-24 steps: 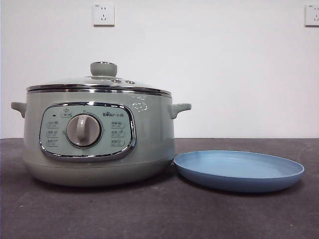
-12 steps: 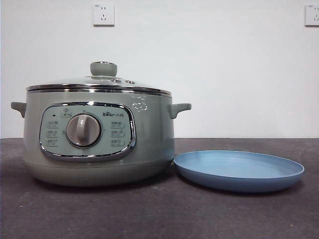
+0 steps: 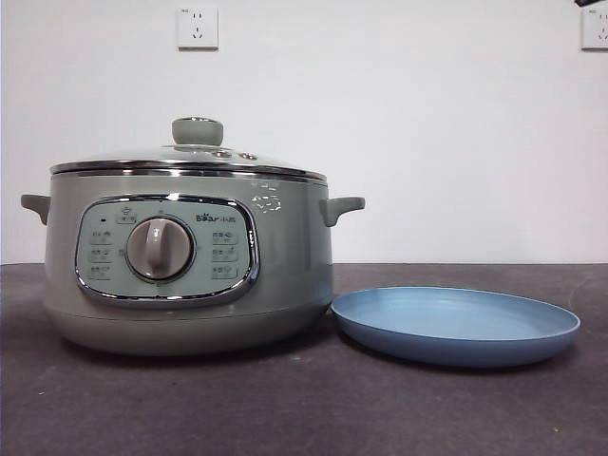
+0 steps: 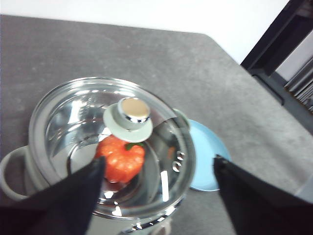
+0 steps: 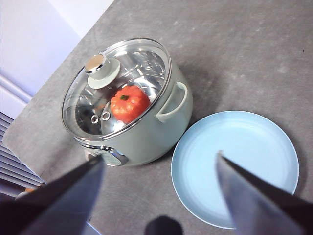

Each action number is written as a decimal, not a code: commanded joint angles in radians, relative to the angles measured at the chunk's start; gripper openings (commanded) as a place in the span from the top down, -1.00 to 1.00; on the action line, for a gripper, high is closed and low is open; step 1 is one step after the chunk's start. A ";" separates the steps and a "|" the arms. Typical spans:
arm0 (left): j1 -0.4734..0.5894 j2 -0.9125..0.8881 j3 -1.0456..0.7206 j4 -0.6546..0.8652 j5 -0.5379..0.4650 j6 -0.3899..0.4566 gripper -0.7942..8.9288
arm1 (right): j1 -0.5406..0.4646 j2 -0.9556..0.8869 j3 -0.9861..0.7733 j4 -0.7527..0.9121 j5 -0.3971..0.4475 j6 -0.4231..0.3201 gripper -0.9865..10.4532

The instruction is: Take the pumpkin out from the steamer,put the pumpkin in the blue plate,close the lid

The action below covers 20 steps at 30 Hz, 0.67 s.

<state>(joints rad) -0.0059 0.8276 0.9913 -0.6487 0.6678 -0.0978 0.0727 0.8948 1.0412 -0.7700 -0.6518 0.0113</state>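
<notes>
Your pumpkin [image 5: 129, 104] sits inside the steamer [image 3: 190, 275], left of centre in the front view, under the glass lid [image 4: 73, 117], which is on. The lid looks slick and breakable, so take it by its knob [image 4: 128, 119]. The left hand [image 4: 156, 169] hangs above it, spread wide and empty; the right hand [image 5: 159, 164] waits wide too. The blue plate [image 3: 456, 325] lies lower right on the worktop [image 3: 285, 408].

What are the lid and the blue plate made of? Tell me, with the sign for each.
The lid: clear glass, since the pumpkin shows through it, with a shiny steel-looking rim and a pale green knob, likely plastic. The blue plate: matte, no glare; plastic or ceramic, can't tell.
</notes>
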 commanded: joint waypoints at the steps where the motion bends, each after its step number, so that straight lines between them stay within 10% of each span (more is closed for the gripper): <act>1: -0.037 0.037 -0.001 0.035 -0.037 -0.004 -0.08 | 0.002 0.002 0.003 0.002 0.000 -0.005 -0.11; 20: -0.431 0.459 0.258 0.065 -0.562 0.077 -0.07 | 0.002 0.002 0.003 -0.005 0.003 -0.001 -0.11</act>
<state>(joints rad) -0.4282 1.2720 1.2484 -0.5915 0.1268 -0.0467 0.0727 0.8948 1.0412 -0.7765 -0.6514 0.0113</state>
